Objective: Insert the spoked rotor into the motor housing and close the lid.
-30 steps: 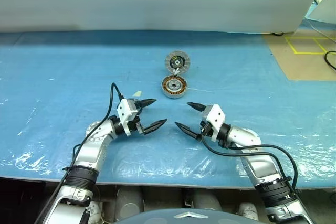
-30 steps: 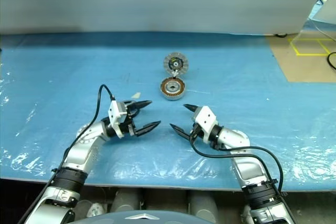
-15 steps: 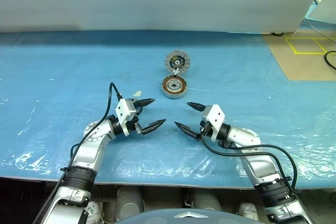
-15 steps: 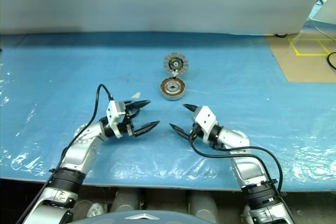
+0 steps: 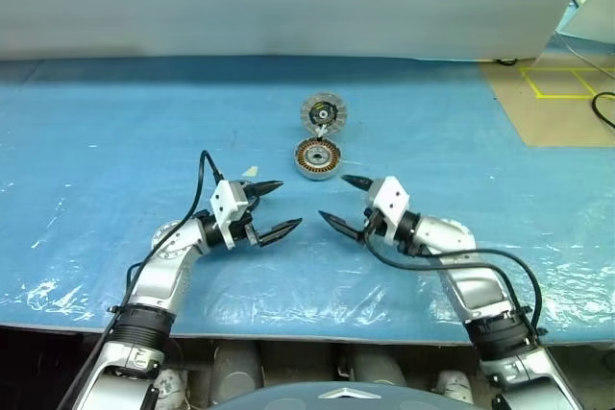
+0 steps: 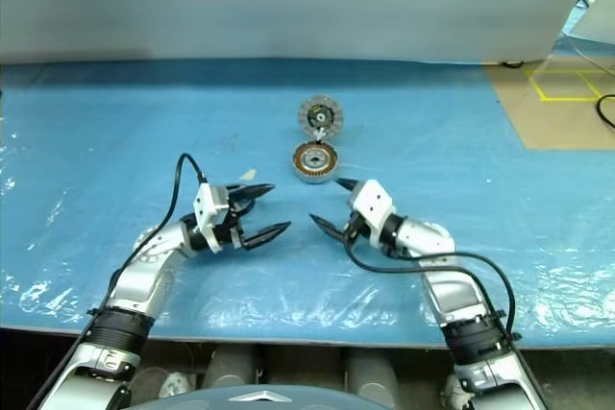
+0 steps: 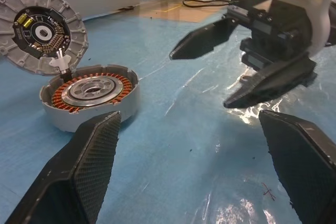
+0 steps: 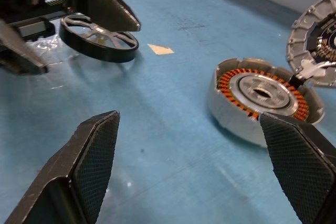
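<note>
The motor housing (image 5: 318, 158) is a silver cup with copper windings, lying mid-table. Its ribbed lid (image 5: 324, 113) stands tilted open just behind it, dark inside face showing. In the right wrist view the black-rimmed spoked rotor (image 8: 100, 38) lies flat on the table, just beyond the left gripper's fingers (image 8: 105, 9). My left gripper (image 5: 288, 204) is open and empty, nearer than the housing and to its left. My right gripper (image 5: 333, 199) faces it, open and empty, just in front of the housing. Both hover above the sheet, tips pointing at each other.
The table is covered in a blue plastic sheet (image 5: 115, 141) with a crinkled front edge. A small tan scrap (image 5: 250, 171) lies left of the housing. A brown board with yellow tape lines (image 5: 557, 93) sits at the far right. A pale wall stands behind.
My right gripper has risen a little and moved forward, closer to the housing. The left gripper, housing and lid have stayed put.
</note>
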Robot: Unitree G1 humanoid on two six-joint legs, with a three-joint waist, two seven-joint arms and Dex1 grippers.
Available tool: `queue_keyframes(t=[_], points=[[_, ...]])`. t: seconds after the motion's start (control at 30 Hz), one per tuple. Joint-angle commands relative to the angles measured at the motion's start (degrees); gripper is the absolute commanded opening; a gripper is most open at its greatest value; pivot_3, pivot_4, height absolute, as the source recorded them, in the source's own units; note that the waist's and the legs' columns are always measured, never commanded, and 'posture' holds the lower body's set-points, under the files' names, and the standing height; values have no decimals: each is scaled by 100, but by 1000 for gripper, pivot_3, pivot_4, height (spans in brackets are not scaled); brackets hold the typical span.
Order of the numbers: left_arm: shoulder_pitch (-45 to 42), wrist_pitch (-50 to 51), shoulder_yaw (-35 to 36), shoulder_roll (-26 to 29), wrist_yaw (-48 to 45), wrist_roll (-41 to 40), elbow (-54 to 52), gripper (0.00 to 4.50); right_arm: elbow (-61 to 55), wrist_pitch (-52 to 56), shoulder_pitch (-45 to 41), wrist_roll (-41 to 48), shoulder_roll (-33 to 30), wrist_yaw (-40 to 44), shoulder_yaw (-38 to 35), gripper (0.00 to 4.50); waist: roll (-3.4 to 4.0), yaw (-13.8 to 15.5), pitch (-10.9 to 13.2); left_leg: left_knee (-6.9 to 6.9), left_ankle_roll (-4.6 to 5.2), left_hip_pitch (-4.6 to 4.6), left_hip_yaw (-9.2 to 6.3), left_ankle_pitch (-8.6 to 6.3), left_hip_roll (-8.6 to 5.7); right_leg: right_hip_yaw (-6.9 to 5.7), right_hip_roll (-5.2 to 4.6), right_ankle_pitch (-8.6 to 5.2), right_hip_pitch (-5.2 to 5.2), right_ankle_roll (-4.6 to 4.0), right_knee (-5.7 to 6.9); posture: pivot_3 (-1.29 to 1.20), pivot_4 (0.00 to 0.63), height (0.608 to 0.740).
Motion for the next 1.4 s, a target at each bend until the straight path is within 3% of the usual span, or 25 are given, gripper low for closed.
queue_keyframes(t=[0.03,0.37,0.77,0.9,1.13,1.4], points=[[21,22,105,75,31,-111,-269,4445,-181,424,-632,-276,-221,224,244,4500,0,0,0,0,-3,-1,0,2,0,0,0,0,0,0,0,0,150,740],[83,49,111,98,146,-116,-353,4445,1152,864,-2659,-1077,-484,1358,1272,4500,0,0,0,2,2,-3,0,10,0,0,0,-1,-6,-3,18,0,150,740],[206,-26,108,93,262,-77,-351,4445,2945,-89,-3289,-1735,-154,1387,1579,4500,0,6,0,12,10,-8,0,15,2,-3,0,-5,-12,-10,31,0,150,740],[208,-33,107,102,267,-67,-329,4500,3068,-210,-3309,-1784,-117,1368,1512,3650,0,5,0,21,11,-6,1,14,7,-4,1,-7,-11,-14,37,0,150,740],[166,-163,88,73,192,-43,-124,4500,3030,-270,-3196,-1818,-100,1291,1423,1347,0,7,0,24,11,-8,2,14,8,-4,1,-7,-11,-15,37,0,150,740],[103,-330,89,62,116,-37,109,4500,2988,-286,-3256,-1844,-89,1164,1334,1264,0,8,0,25,12,-8,2,14,9,-5,2,-7,-11,-16,37,0,150,740]])
